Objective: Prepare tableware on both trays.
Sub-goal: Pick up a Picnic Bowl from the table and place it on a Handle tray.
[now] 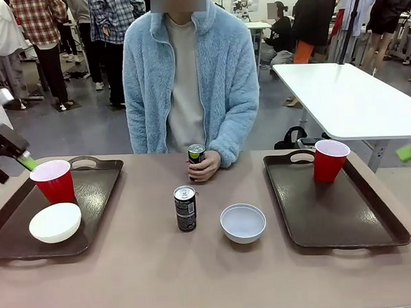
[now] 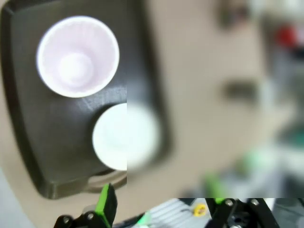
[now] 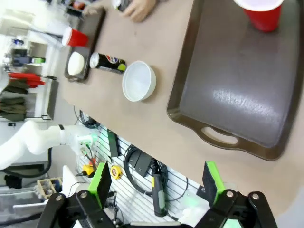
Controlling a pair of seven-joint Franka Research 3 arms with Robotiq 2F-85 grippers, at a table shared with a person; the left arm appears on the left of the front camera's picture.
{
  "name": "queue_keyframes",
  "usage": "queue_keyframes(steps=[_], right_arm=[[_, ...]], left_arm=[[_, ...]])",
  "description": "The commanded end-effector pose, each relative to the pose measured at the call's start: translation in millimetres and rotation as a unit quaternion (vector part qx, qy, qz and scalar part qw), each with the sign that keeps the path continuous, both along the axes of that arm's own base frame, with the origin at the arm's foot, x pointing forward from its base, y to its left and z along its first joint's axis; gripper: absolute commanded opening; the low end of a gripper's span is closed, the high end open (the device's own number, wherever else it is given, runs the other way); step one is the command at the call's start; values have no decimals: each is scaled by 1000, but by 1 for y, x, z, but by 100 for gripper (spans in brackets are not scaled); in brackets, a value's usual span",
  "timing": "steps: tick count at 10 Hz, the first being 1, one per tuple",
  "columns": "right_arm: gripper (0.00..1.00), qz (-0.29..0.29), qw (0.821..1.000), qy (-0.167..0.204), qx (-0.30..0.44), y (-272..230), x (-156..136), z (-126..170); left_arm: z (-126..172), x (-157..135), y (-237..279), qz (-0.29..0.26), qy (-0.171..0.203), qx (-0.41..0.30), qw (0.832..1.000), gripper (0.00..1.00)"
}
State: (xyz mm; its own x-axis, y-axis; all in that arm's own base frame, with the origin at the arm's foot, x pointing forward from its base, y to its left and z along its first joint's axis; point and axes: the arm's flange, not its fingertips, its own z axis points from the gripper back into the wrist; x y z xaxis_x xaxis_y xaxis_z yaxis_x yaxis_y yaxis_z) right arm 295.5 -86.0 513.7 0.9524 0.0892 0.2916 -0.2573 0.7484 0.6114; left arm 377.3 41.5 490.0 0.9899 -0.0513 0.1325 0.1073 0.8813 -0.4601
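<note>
Left tray [image 1: 92,193] carries first bowl [image 1: 54,222] and left cup [image 1: 53,181]. Right tray [image 1: 336,213] carries right cup [image 1: 331,160] only.

Trays look stiff and glossy, I leave them.

Second bowl [image 1: 243,222] on bare table between trays. I judge it light, hard, slippery; pinch over rim wall.

Cups thin, easy to crush; squeeze softly.

Near can [image 1: 185,208] stands beside second bowl, probably heaviest; take mid-body.

Far can [image 1: 196,154] in person's hand [image 1: 206,169].

Left gripper [image 2: 161,206] and right gripper [image 3: 156,183]: fingers apart, empty.

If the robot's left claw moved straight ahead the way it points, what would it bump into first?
The left gripper would probably meet the white bowl on the left tray, near its rim; blur leaves depth unsure.
</note>
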Motion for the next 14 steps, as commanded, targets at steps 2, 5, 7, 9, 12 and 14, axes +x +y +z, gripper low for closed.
queue_keyframes(steps=[2,5,7,9,12,14], right_arm=[[100,-9,999,11,-51,57,28,35],[100,-10,992,26,-127,127,47,24],[100,-35,982,10,-184,167,63,3],[100,-54,970,8,-237,204,71,-18],[100,-89,950,-27,-298,232,68,-43],[100,-80,947,-30,-309,230,61,-50]], left_arm=[[22,1,64,29,-42,-100,994,95],[13,24,130,3,-33,-167,985,95],[5,31,156,-16,-39,-207,977,95],[-3,32,182,-25,-50,-235,970,95],[-10,26,176,-17,-43,-228,972,95],[-10,26,176,-17,-43,-228,972,95]])
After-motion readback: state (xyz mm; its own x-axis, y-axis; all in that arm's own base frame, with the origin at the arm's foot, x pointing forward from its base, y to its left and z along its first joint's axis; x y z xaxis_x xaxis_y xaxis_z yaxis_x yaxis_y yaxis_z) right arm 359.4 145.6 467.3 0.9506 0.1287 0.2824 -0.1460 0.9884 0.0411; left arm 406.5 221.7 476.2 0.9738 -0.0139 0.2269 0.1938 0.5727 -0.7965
